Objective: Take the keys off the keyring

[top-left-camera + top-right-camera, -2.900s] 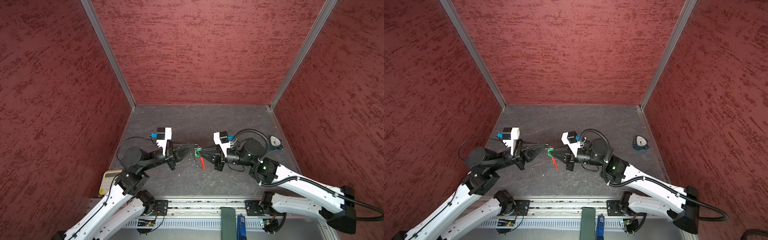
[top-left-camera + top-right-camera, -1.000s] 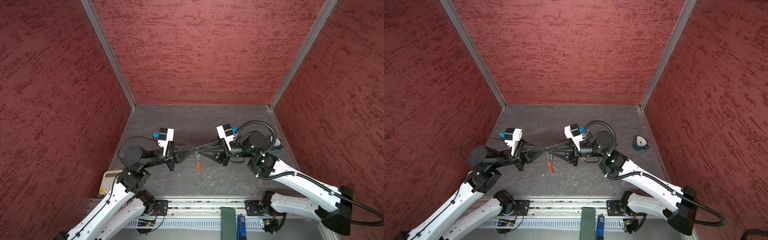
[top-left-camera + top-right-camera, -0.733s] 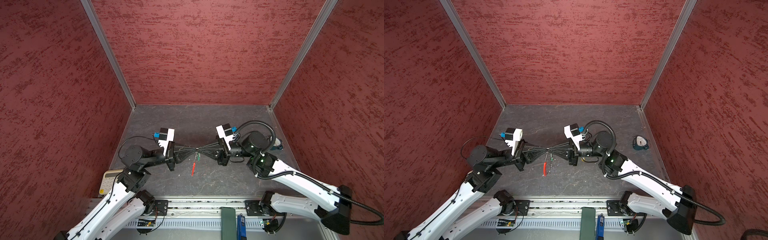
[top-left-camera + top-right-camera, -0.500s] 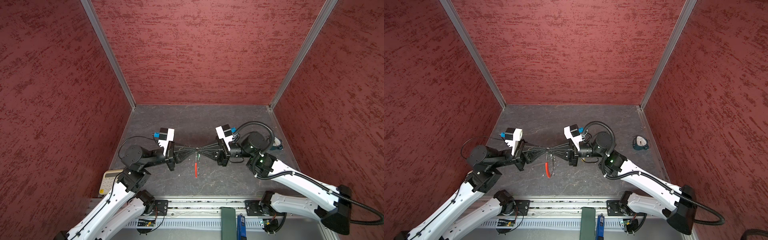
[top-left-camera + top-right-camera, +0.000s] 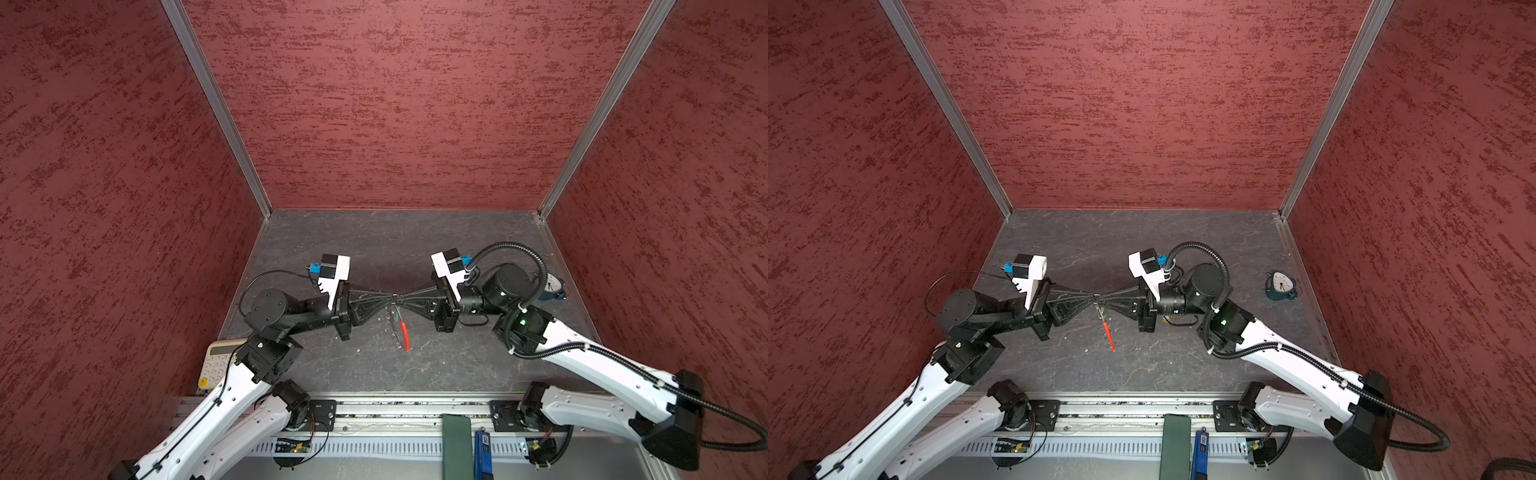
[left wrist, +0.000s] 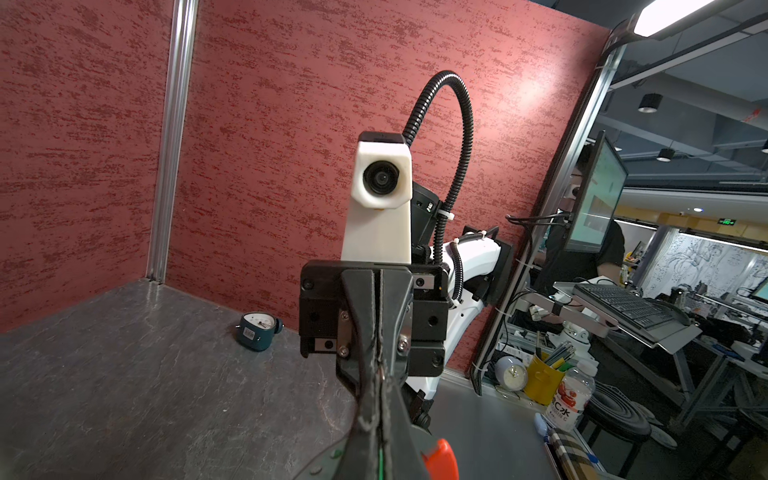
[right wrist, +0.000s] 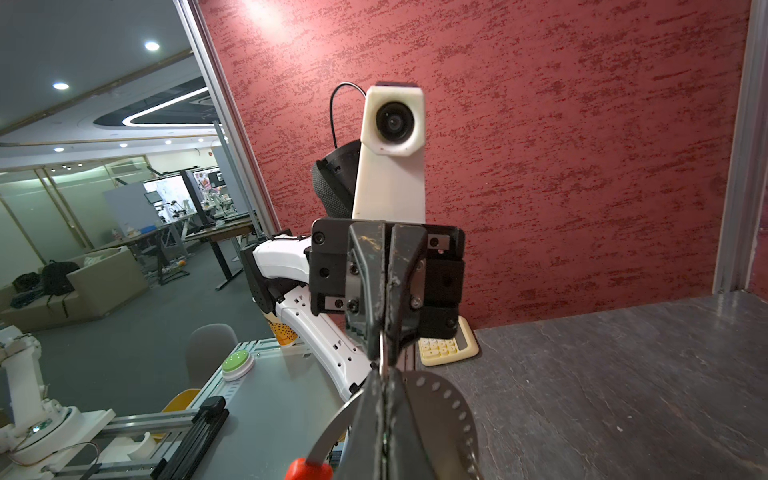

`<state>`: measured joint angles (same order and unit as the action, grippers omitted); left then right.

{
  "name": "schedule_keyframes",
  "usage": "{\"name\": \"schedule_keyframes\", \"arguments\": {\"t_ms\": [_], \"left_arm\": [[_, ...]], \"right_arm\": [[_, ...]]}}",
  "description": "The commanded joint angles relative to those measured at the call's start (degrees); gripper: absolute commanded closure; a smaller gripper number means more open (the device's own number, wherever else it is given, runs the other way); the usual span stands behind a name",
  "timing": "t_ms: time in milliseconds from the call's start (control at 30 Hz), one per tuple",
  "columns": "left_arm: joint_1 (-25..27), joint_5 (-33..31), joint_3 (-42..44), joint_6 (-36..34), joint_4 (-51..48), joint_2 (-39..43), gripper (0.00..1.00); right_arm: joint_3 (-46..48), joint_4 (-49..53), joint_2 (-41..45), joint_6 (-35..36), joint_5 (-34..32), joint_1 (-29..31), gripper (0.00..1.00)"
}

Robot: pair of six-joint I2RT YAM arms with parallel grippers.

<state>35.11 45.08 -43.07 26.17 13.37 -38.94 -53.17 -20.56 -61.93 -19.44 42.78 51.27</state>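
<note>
You face red textured walls (image 5: pixel 374 104) and a dark grey floor (image 5: pixel 374 241). Beyond, ceiling lights (image 7: pixel 60 86) brighten an office (image 7: pixel 104 232).

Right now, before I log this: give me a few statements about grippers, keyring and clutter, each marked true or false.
The left gripper and right gripper meet tip to tip above the table. True.
The keyring lies flat on the table, clear of both grippers. False: it hangs below where the tips meet.
A small teal clock stands on the table's right side. True.
The calculator sits against the back wall. False: it is at the front left corner.
The right gripper is wide open. False: it is shut.
</note>
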Motion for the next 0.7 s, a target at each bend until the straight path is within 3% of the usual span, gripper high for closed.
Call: {"name": "schedule_keyframes", "arguments": {"t_ms": [0, 267, 667], "left_arm": [[0.3, -1.6, -1.3, -0.6, -3.1, 0.8, 0.8], [0.1, -0.9, -5.6, -4.3, -17.6, -0.2, 0.67], [0.1, 1.3, -15.2, -11.6, -37.5, -5.7, 0.63]], "right_arm": [[-0.2, 5.8, 2.2, 2.4, -2.2, -0.1, 1.0], [-3.6, 20.5, 3.5, 6.1, -6.0, -0.1, 1.0], [-14.4, 41.7, 0.3, 12.0, -7.1, 0.0, 1.0]]}}
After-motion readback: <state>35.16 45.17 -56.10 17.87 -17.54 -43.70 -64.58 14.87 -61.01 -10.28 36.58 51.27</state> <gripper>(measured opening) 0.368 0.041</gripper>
